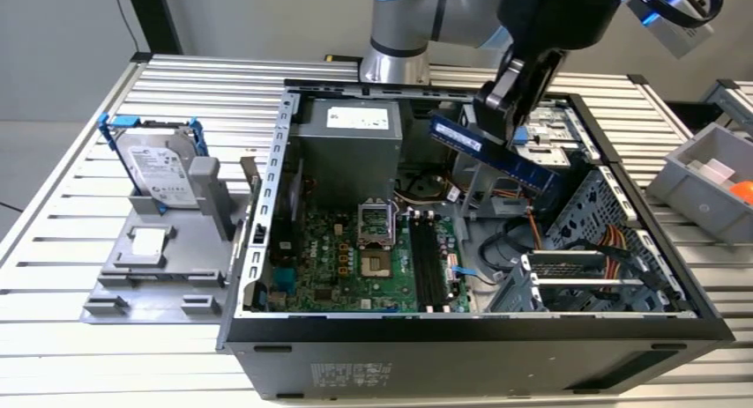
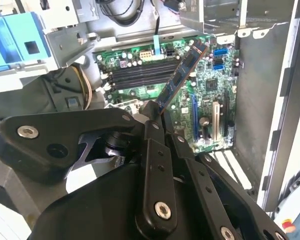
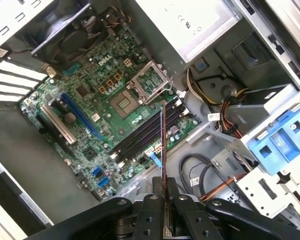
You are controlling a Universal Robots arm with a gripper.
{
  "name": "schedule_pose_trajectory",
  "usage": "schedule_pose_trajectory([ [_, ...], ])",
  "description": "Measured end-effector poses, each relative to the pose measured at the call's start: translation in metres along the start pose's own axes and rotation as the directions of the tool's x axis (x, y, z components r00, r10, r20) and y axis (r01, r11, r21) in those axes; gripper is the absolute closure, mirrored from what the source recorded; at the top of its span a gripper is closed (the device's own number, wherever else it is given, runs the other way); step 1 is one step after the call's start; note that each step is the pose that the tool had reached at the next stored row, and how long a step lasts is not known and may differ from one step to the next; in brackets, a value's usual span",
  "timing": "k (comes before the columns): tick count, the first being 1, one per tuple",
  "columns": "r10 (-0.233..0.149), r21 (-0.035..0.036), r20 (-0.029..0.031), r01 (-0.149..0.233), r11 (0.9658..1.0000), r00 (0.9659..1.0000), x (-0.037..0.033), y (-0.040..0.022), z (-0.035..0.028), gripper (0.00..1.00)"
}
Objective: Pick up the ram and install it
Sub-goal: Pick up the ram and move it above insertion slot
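Observation:
My gripper [image 1: 513,101] is shut on the ram [image 1: 492,152], a long blue stick that slants down over the open computer case [image 1: 471,329]. It hangs well above the green motherboard [image 1: 341,267], touching nothing. In the second wrist view the ram [image 2: 182,75] sticks out from the fingertips [image 2: 152,122] toward the dark memory slots [image 2: 140,72]. In the first wrist view I see the ram [image 3: 163,145] edge-on, a thin line over the slots [image 3: 142,134], with the gripper [image 3: 164,192] shut around its near end.
A grey hard drive with blue rails [image 1: 159,166] stands on a grey holder at the exterior view's left. The power supply [image 1: 347,139], drive cage [image 1: 553,130] and loose cables [image 1: 588,249] crowd the case. A grey bin [image 1: 706,174] sits at the exterior view's right.

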State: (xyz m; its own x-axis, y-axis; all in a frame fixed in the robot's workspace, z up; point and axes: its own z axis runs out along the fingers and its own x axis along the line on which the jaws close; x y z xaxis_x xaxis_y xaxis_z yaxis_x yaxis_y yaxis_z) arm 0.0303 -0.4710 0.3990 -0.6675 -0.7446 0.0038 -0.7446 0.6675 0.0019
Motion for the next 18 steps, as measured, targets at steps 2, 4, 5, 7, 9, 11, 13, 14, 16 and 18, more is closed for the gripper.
schedule_pose_trajectory([
  [2, 0.017, 0.0000, 0.0000, -0.017, 0.9998, 0.9998, 0.0000, 0.0000, 0.0000, 1.00],
  [4, 0.034, -0.0001, 0.0001, -0.034, 0.9994, 0.9994, 0.0000, 0.0000, 0.0000, 1.00],
  [5, 0.042, -0.0001, 0.0001, -0.042, 0.9991, 0.9991, 0.0000, 0.0000, 0.0000, 1.00],
  [7, 0.058, -0.0002, 0.0001, -0.058, 0.9983, 0.9983, 0.0000, 0.0000, 0.0000, 1.00],
  [9, 0.075, -0.0003, 0.0001, -0.075, 0.9972, 0.9972, 0.0000, 0.0000, 0.0000, 1.00],
  [11, 0.091, -0.0003, 0.0001, -0.091, 0.9959, 0.9959, 0.0000, 0.0000, 0.0000, 1.00],
  [13, 0.105, -0.0004, 0.0003, -0.105, 0.9945, 0.9945, 0.0000, 0.0000, 0.0000, 1.00],
  [14, 0.112, -0.0005, 0.0003, -0.112, 0.9937, 0.9937, 0.0000, 0.0000, 0.0000, 1.00],
  [16, 0.124, -0.0005, 0.0003, -0.124, 0.9922, 0.9922, 0.0000, 0.0000, 0.0000, 1.00],
  [18, 0.136, -0.0006, 0.0003, -0.136, 0.9907, 0.9907, 0.0000, 0.0000, 0.0000, 1.00],
])
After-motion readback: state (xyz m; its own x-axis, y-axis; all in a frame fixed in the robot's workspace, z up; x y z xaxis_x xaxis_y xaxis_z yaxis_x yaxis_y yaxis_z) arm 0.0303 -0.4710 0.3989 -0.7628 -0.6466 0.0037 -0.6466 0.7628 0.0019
